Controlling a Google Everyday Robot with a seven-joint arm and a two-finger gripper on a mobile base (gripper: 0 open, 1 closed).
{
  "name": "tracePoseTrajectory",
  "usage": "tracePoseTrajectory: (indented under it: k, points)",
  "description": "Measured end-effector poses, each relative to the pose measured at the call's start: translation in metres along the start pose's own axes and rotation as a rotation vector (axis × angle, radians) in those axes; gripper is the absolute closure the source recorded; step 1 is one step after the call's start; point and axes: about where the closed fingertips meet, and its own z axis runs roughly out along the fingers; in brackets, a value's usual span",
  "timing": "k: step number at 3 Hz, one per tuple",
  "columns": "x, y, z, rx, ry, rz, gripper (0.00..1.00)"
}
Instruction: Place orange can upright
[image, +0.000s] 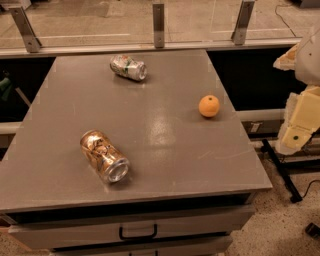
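The orange can lies on its side on the grey table, at the front left. Its silver top faces the front right, toward the table's front edge. The can is shiny orange-copper with white and dark markings. My gripper is off the table at the right edge of the view, a cream-coloured arm part hanging beside the table's right side, far from the can. It holds nothing that I can see.
A silver-and-green can lies on its side at the back of the table. A round orange fruit sits at the right. A drawer with a dark handle is below the front edge. A glass railing stands behind.
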Motion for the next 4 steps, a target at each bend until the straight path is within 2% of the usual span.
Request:
tracePoseTrajectory:
  k: [1,2,3,4]
  points:
    - [-0.004,0.001,0.000,0.003,-0.006,-0.006,0.00]
    - [-0.041,0.011,0.017,-0.039,-0.060,-0.035,0.00]
    - [-0.105,0.025,0.041,-0.089,-0.118,-0.058,0.00]
    - [-0.184,0.032,0.059,-0.142,-0.206,-0.014,0.00]
